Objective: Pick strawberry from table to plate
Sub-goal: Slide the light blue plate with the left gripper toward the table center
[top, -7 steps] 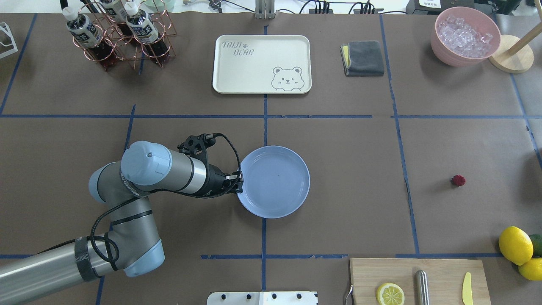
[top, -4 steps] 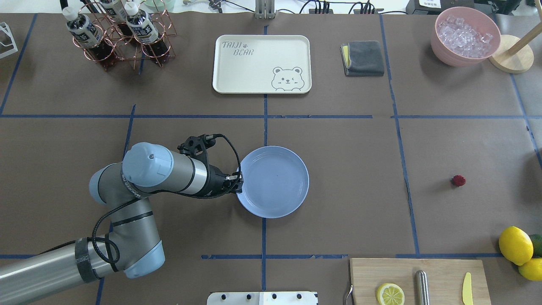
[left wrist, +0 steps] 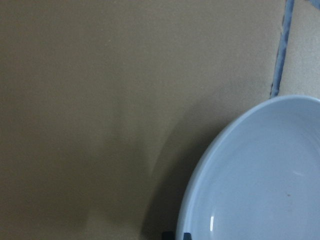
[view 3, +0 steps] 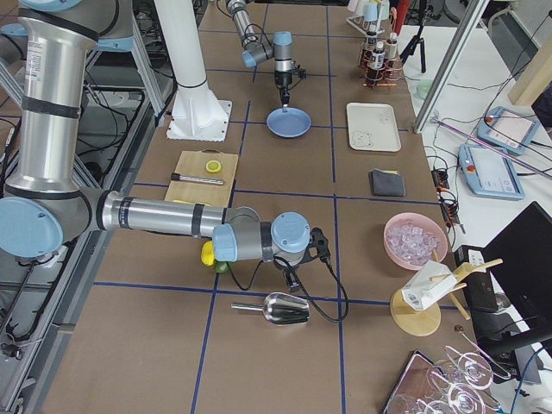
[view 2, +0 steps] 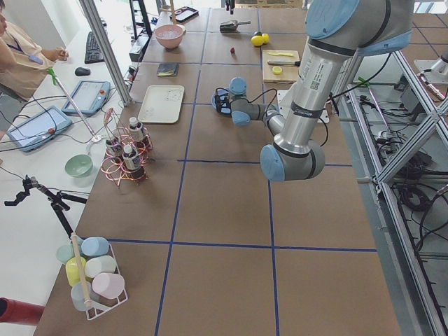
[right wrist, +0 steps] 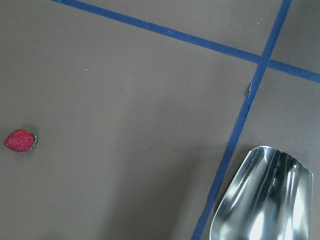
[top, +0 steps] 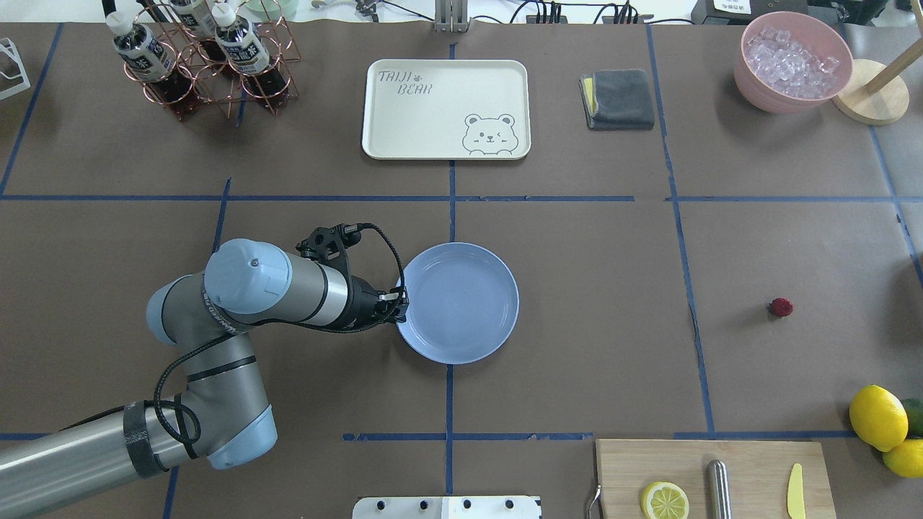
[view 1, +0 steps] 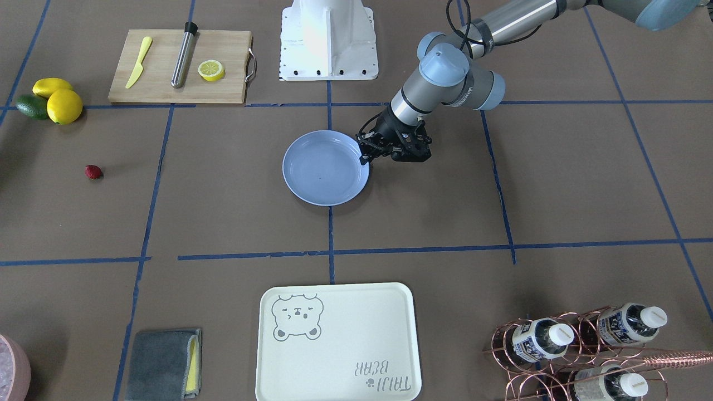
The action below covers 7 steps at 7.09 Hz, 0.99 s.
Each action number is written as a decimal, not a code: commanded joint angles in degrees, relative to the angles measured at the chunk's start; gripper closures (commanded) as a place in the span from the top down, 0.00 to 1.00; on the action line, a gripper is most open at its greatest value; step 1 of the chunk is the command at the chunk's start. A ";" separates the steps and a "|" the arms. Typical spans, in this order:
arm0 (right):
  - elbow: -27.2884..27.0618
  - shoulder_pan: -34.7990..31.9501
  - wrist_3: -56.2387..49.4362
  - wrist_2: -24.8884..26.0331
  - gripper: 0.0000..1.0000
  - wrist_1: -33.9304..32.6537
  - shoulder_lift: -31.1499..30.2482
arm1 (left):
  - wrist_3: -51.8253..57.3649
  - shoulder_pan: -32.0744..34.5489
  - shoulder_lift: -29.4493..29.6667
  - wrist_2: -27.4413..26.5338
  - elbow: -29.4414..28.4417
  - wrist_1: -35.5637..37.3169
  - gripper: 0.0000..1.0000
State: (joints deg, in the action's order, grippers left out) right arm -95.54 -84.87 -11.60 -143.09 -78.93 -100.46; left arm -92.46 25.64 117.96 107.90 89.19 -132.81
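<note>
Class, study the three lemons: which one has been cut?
The lemon half on the wooden cutting board, cut face up. The other two lemons are whole and lie off the board on the table.

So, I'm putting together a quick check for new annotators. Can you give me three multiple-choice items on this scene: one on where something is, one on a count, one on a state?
1. Where is the strawberry relative to the plate?
A. on it
B. on the table, well apart from it
C. tucked under its rim

2. How many whole lemons are in view?
A. four
B. one
C. two

3. What state is the plate in?
A. empty
B. holding a lemon slice
C. upside down

Key:
1 B: the berry lies on bare table, far off to the plate's side.
2 C: two lie together beside the avocado.
3 A: the plate faces up and shows only plain blue surface.
</note>
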 commanded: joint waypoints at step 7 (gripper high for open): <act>-0.53 14.06 42.76 0.85 1.00 27.68 -0.44 | 0.09 4.42 -1.50 -1.90 7.03 0.00 1.00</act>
State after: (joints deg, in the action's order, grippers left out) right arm -96.19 -76.69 14.81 -144.87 -62.70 -100.64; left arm -92.45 29.02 117.11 105.99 94.15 -132.80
